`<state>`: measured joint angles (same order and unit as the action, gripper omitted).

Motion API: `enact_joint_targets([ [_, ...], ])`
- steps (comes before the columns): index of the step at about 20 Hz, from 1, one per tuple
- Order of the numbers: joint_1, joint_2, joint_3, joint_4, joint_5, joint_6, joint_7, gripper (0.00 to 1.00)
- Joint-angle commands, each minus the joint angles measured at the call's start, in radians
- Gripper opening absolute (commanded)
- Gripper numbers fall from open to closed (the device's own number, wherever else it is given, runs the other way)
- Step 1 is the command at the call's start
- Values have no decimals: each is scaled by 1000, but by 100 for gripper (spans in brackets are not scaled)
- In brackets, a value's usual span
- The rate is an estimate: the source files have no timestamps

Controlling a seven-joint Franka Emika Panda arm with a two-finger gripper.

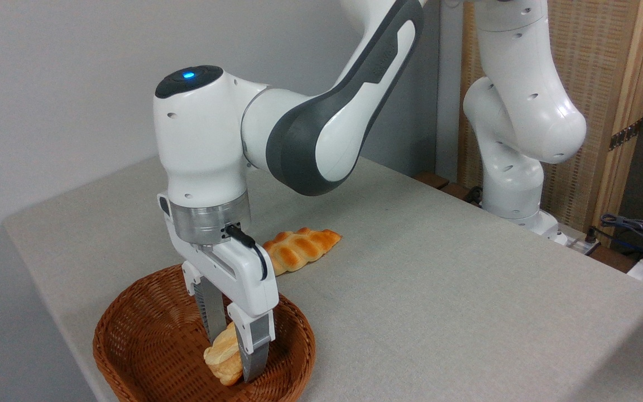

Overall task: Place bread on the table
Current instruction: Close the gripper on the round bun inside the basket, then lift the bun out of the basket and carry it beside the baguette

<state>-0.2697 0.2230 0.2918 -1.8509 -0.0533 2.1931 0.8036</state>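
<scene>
Nearest the camera, a brown woven wicker basket [154, 346] is seen at the front left corner of the large flat table covered in light grey-beige cloth [438, 290]. Behind the table, a plain grey wall is shown at left, a woven screen in a wooden frame [606, 84] at right, and cables [634, 226] at the far right edge. Inside the basket, the small pale-yellow lumpy bun with toasted patches [222, 357] lies between the open fingers of the white two-finger gripper [235, 357]; its long axis is tilted steeply, the lower end towards the basket's front. An orange-brown braided loaf [299, 248] is laid on the cloth behind the basket.
</scene>
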Motion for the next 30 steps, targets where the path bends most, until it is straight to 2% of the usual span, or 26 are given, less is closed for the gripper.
enact_joint_targets([
  [1,-2,-5,1,-1,-13,19,6,40],
  [6,-2,-13,0,-1,-13,16,5,41],
  [11,-2,-102,-3,3,-23,-4,3,45],
  [16,-2,-198,-26,-1,-34,-169,5,46],
  [21,-2,-247,-28,-10,-34,-347,3,51],
  [22,-2,-257,-28,-22,-34,-364,3,54],
  [26,-6,-307,-30,-123,-33,-397,11,55],
  [28,-23,-310,-30,-161,-30,-395,14,55],
  [29,-25,-309,-30,-180,-27,-391,14,57],
  [30,-25,-307,-31,-189,-27,-386,14,67],
])
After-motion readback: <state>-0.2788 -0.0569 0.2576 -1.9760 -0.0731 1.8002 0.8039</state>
